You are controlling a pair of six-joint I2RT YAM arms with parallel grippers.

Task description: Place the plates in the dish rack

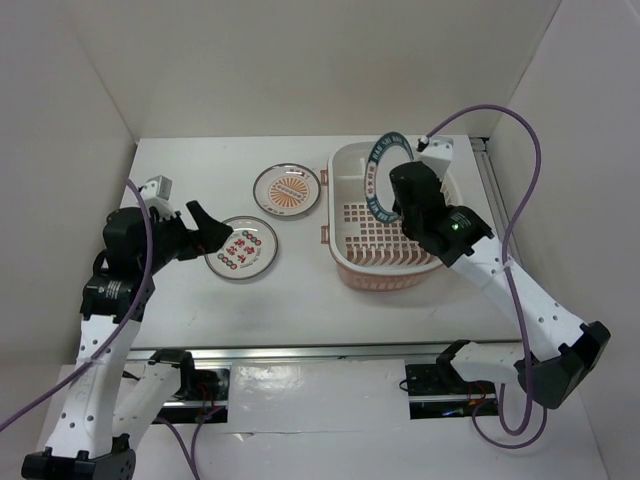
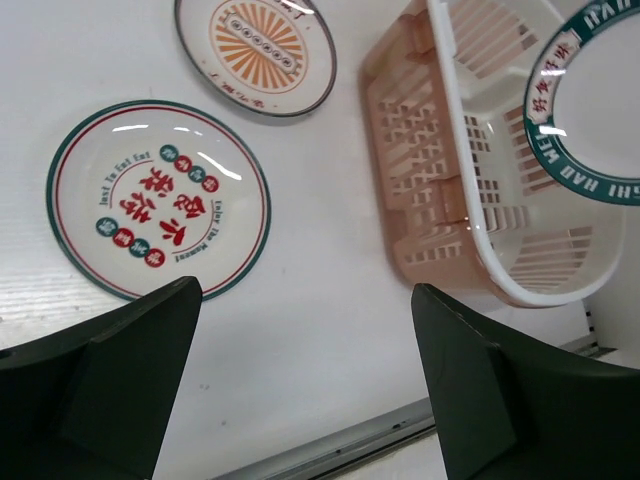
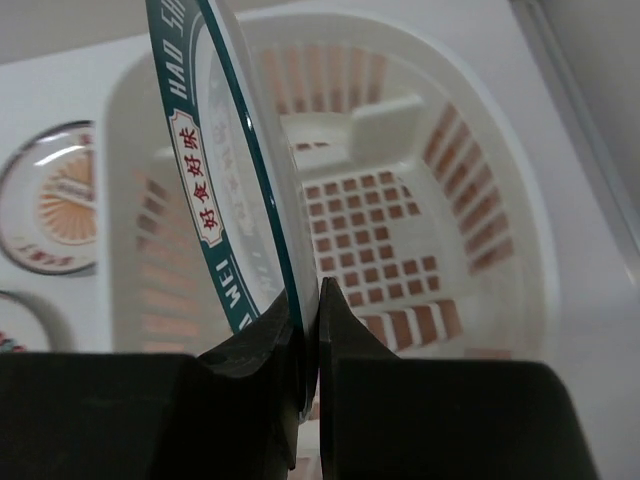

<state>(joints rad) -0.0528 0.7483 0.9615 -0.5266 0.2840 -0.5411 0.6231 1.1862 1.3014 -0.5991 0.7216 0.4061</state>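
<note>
Plate [image 3: 215,200] pinched on edge in closed right gripper [image 3: 310,300] over rack [image 3: 480,200], left gripper [image 2: 305,290] wide, empty; lower fully before release.

Looking down from above, behind; peering close from each wrist, sharing rack [image 2: 392,170] and plate [image 3: 215,200].

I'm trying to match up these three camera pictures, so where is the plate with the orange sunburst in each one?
Top external: the orange sunburst plate sits upper middle, just left of the dish rack.
Left wrist: top centre, cut by the upper edge, left of the rack.
Right wrist: left edge, cut off, outside the rack's wall.
Shared landmark: the dish rack.
</note>
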